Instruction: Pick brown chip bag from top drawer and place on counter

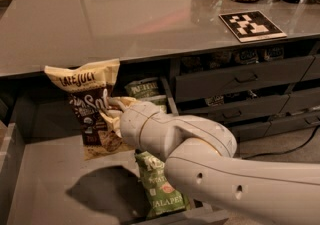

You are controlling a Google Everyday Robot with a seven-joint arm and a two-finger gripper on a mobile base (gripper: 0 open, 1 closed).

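The brown chip bag (89, 111) is held upright, raised off the floor of the top drawer (45, 189), with its cream top band reaching the front edge of the counter (125, 14). Its right edge is clamped between the fingers of the end effector (114, 114), just beside the bag's middle. A green bag (161, 184) is seen lying under the arm (210, 169).
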